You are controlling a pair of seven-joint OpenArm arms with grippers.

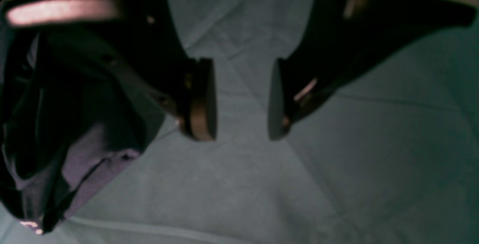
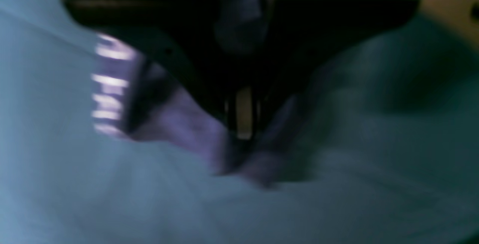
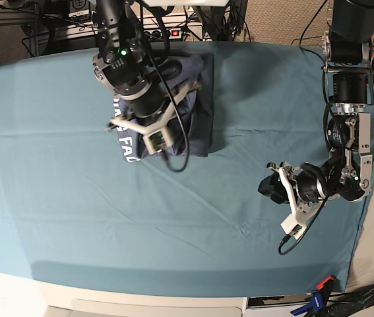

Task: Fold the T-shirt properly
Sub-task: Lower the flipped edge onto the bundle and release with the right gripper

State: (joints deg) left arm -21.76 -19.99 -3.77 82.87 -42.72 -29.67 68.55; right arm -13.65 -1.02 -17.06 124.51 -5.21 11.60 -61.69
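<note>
Fabric of the T-shirt (image 3: 196,112) lies bunched in a dark, roughly rectangular heap at the far side of the counter (image 3: 55,198), on the plain teal cloth (image 3: 173,224) that covers it. White block lettering shows along the heap's near left edge in the base view, partly hidden by the arm above it.

The right hand (image 2: 243,124) is raised well above the counter with its jaws pressed together, and in the right wrist view a fold of the purple-grey fabric (image 2: 187,124) rises up to the closed tips, so it has the shirt pinched. That view is heavily blurred; the white letters appear as smeared bars to the left of the hand. In the base view this arm stands over the left part of the heap, its white bracket and black cable hanging across the shirt.

The left hand (image 1: 241,100) is well apart from the shirt, over bare teal cloth toward the counter's right side. Its two pads (image 1: 204,98) stand wide apart with only creased cloth visible between them, and it holds nothing. A dark, purplish shape fills the lower left of the left wrist view; what it is cannot be told. In the base view the left arm (image 3: 345,132) is folded down near the counter's right edge, its hand (image 3: 272,186) pointing left.
</note>
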